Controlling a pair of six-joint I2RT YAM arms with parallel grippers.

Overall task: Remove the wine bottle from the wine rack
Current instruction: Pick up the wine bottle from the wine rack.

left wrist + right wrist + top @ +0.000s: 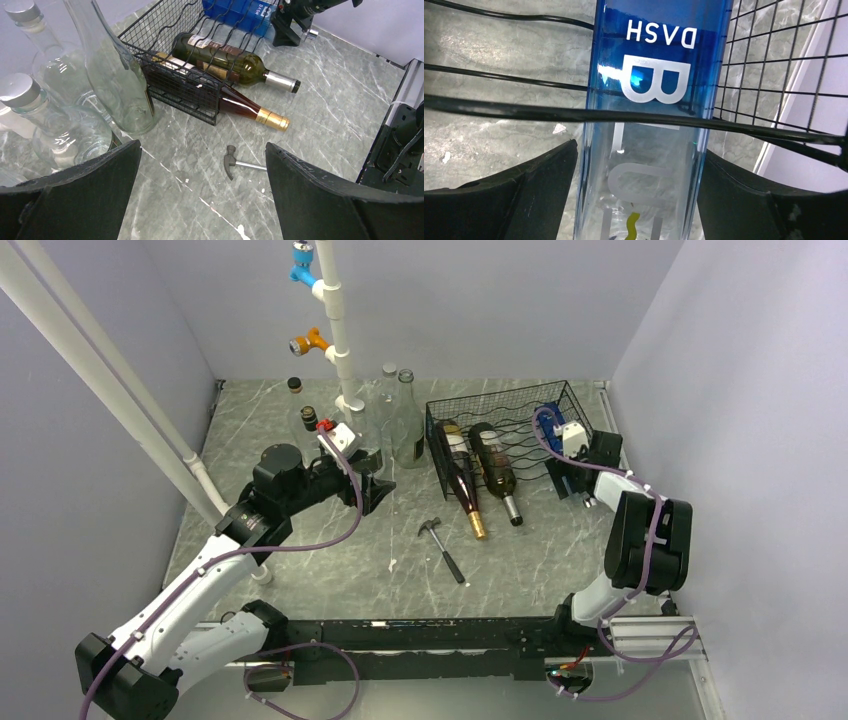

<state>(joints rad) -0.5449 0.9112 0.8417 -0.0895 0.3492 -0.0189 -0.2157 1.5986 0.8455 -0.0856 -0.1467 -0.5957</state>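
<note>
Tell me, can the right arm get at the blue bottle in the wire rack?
Probably yes. The right gripper is open with a finger on each side of the blue bottle. One wire of the rack crosses in front and might hinder lifting it out.

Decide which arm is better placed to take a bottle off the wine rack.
Right. The right gripper straddles the blue bottle in the wine rack; the left gripper hangs open outside it, by the clear bottles.

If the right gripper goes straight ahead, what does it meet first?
Most likely the blue bottle, centred between the right gripper's open fingers; a wire of the rack crosses in front and may touch first.
</note>
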